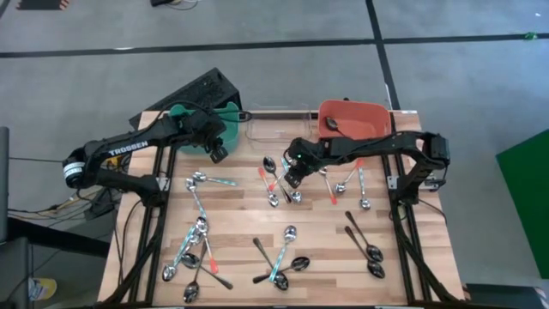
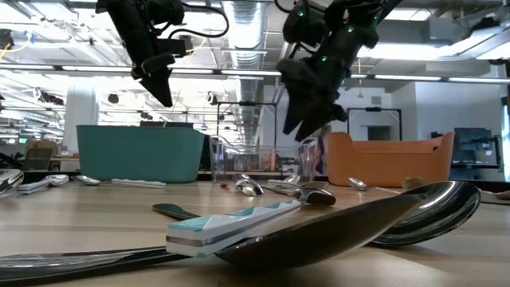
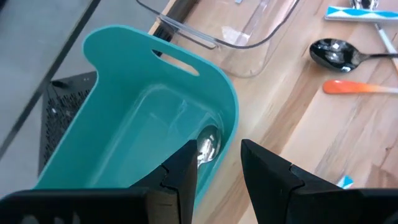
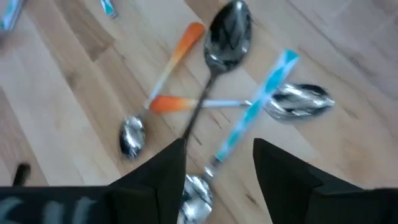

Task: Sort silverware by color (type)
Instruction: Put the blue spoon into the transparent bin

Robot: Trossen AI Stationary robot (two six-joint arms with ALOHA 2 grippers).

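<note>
Two arms over a spoon-strewn table, three bins along its far edge.

The left gripper point(image 1: 218, 153) hangs by the teal bin's point(image 3: 224, 102) rim, fingers apart, empty; one spoon point(image 3: 208, 143) lies inside. The right gripper point(image 4: 217, 163) hovers spread above a crossed heap of spoons point(image 4: 225, 37), holding none. Clear bin point(image 1: 276, 127) between teal and orange bin point(image 1: 377, 112); more spoons point(image 1: 196, 249) lie scattered nearer the front.

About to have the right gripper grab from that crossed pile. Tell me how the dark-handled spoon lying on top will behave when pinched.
The dark-handled spoon looks rigid, so it should lift without bending. Its thin handle and shiny bowl may slip or swivel between the fingers of the right gripper. Since it lies across the orange-handled spoon, lifting could nudge that one.
</note>
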